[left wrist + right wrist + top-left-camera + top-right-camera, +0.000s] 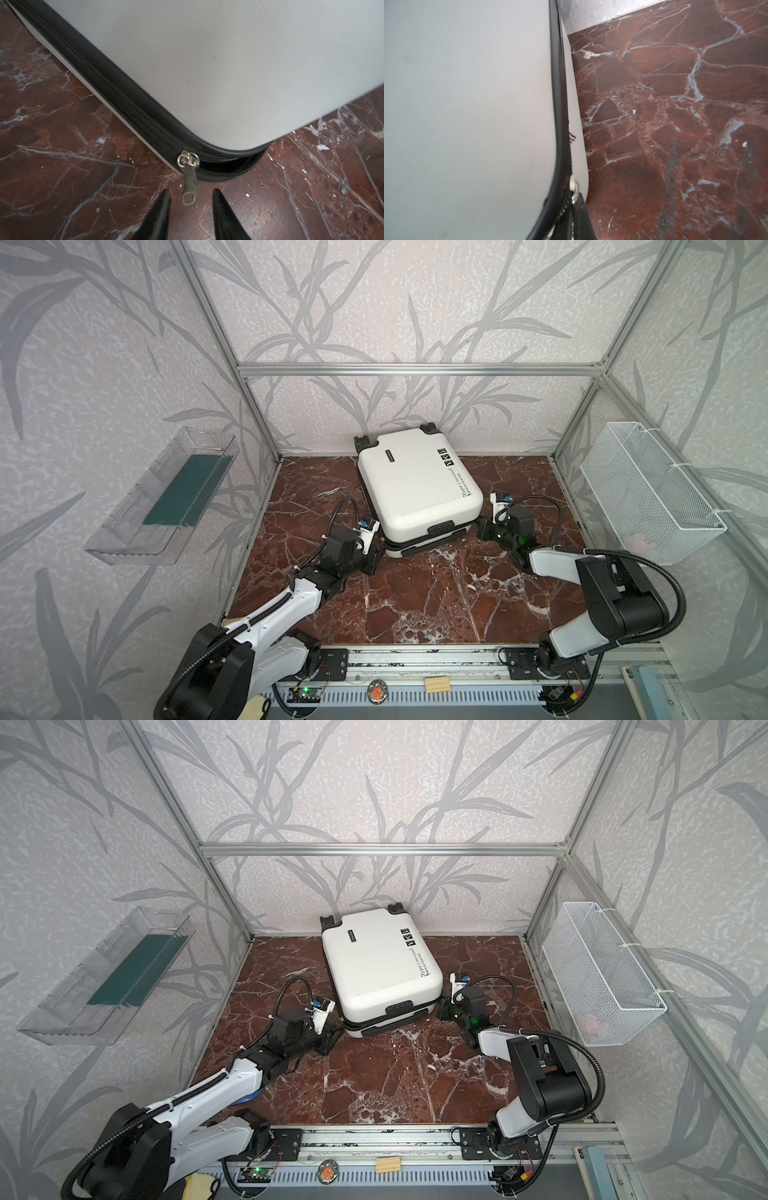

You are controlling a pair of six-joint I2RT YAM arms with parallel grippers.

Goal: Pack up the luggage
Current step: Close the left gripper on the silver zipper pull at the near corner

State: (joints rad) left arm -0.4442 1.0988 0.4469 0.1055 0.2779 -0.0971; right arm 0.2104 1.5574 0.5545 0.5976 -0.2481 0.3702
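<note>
Risks fumbling the zipper pull from here: thin, flat, hanging slanted from the slider. Risks nipping only its end loop by closing the left gripper too far back, or flicking it sideways out of the gap by closing off-centre. Risks a jam at the rounded corner just beyond the fingertips too, at the bend in the zipper seam, gaping unzipped past the slider; likely to snag the teeth or drag the whole luggage across the table by pulling straight instead of round the curve. Could twist the case as well by hauling from both near corners at once, with no hold on the shell itself.

Shows the left fingers apart and gripping nothing, the pull tab hanging between the tips and, as far as can be told, touching neither. Places the slider just beyond those tips, at the luggage's near corner, with the white shell farther ahead and filling the wrist view. Finds the right gripper closed at the other near corner, hard against the seam, seemingly pinched on a second zipper pull with its ring tucked under the fingertip; cannot fully confirm that hold. Leaves the luggage flat on the table, lid lowered but unzipped along the near side, between the two grippers and ahead of both.
</note>
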